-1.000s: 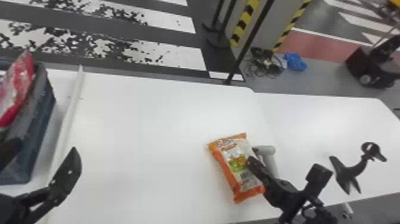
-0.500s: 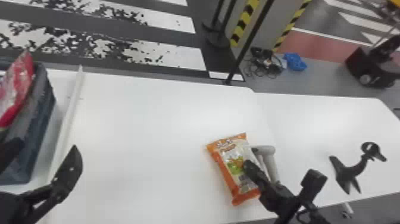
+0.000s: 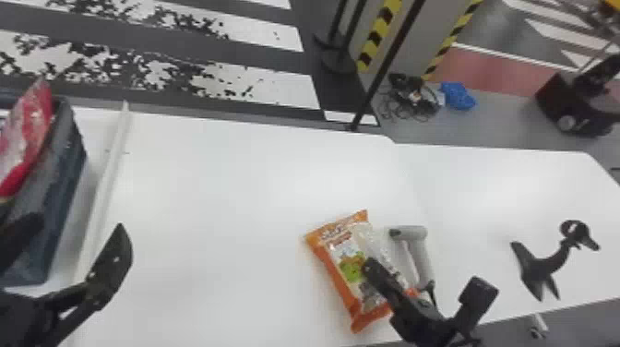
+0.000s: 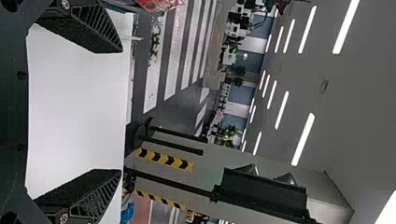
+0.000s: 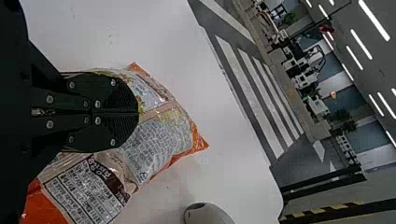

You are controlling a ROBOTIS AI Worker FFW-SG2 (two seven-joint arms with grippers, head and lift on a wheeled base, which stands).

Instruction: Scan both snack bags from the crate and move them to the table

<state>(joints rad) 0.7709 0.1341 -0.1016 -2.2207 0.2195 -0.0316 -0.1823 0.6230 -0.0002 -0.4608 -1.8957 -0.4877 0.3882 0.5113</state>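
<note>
At five o'clock, the black right claw [image 5: 138, 112] pinches the orange-edged plastic snack bag [image 3: 351, 271], likely for the grey pistol-shaped scanner [image 3: 415, 233], the black left claw [image 4: 121, 111] gaping empty.

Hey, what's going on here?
A robot is handling snack bags. Its right gripper seems to pinch an orange bag over the table, beside what looks like a grey scanner. A red bag sits in the crate, with the open left gripper nearby. I can't tell whether anything has been scanned.
</note>
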